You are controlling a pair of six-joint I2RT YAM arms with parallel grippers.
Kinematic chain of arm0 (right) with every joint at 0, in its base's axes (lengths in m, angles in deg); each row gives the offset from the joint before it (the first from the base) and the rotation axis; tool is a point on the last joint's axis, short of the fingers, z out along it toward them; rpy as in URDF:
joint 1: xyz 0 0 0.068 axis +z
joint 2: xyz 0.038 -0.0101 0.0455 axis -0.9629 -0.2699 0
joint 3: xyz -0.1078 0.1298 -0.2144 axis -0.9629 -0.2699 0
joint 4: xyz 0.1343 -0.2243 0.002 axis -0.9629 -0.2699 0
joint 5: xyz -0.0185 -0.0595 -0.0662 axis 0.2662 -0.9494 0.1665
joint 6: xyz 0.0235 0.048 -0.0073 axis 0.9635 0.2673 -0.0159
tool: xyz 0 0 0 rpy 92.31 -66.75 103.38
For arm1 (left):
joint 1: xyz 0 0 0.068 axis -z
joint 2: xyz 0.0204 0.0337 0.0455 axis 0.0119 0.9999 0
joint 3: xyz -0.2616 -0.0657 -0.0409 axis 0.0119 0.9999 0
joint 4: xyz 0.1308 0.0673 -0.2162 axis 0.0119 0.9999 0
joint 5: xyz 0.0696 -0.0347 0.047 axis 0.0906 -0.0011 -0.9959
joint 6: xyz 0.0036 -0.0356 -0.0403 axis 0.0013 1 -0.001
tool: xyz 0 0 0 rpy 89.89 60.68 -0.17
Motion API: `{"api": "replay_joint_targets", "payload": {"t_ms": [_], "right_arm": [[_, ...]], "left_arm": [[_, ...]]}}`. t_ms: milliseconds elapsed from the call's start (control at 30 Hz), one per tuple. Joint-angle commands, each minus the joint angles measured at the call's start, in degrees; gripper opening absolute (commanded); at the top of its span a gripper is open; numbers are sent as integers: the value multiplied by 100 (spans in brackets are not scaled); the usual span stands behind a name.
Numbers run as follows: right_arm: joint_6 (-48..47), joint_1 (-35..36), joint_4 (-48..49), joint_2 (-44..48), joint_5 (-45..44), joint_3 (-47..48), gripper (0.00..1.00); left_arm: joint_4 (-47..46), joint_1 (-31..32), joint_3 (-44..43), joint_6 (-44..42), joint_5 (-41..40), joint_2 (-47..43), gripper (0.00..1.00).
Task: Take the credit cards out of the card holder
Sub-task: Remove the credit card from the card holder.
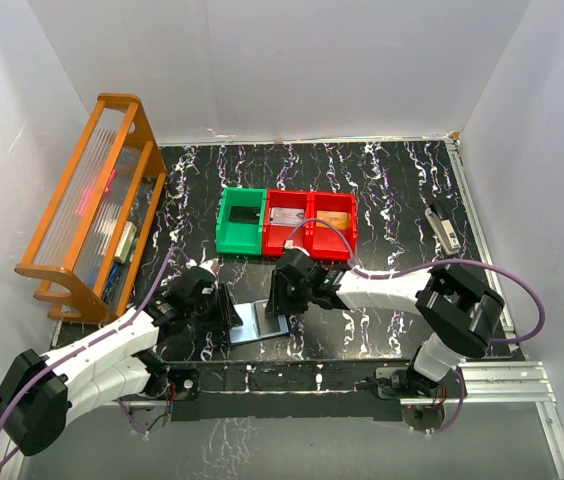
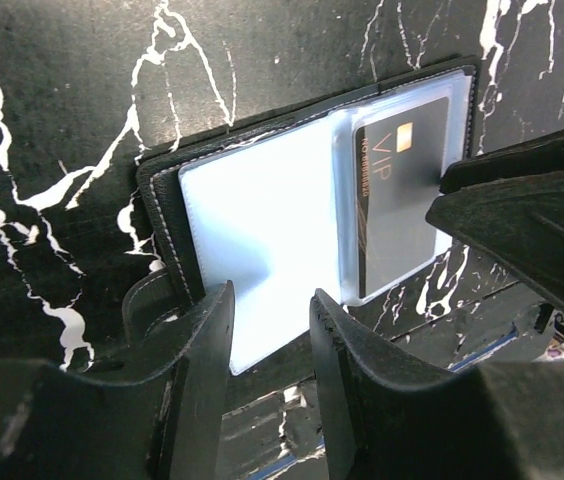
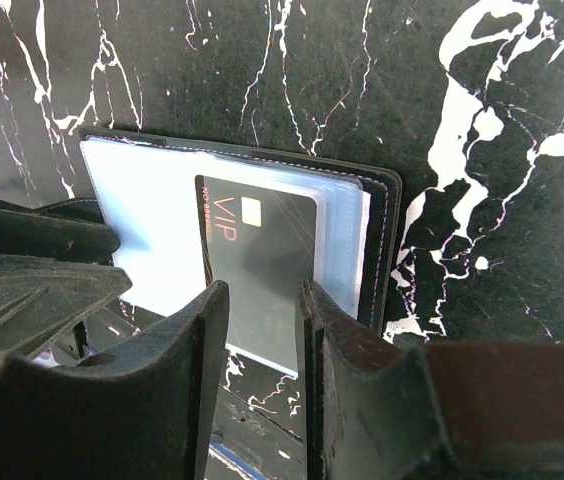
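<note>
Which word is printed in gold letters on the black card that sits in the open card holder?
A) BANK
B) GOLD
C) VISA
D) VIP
D: the black card, inside the clear sleeve of the card holder, shows the letters VIP next to a small gold chip; the left wrist view shows the same word.

The card holder [image 1: 259,322] lies open on the counter [image 1: 392,180], near its front edge, between the left claw [image 2: 270,330] and the right claw [image 3: 260,310]. A credit card [image 2: 402,190] sits in its right panel. Behind the holder stands a row of bins [image 1: 307,245]. A rack [image 1: 92,200] stands at the left side.
</note>
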Motion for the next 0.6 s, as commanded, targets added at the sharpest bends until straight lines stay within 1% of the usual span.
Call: {"api": "replay_joint_targets", "payload": {"t_ms": [0,233,433,567], "right_arm": [[5,19,-15,60,-204,-35,32],[-13,19,-28,171,-128,9,33],[-222,15,-167,206,-302,101,33],[-240,14,-26,50,-53,89,33]], "left_arm": [[379,13,1,-185,-122,-34,34],[427,13,21,-174,-144,-90,33],[364,13,28,-182,-142,14,31],[232,11,67,-165,-38,76,29]]}}
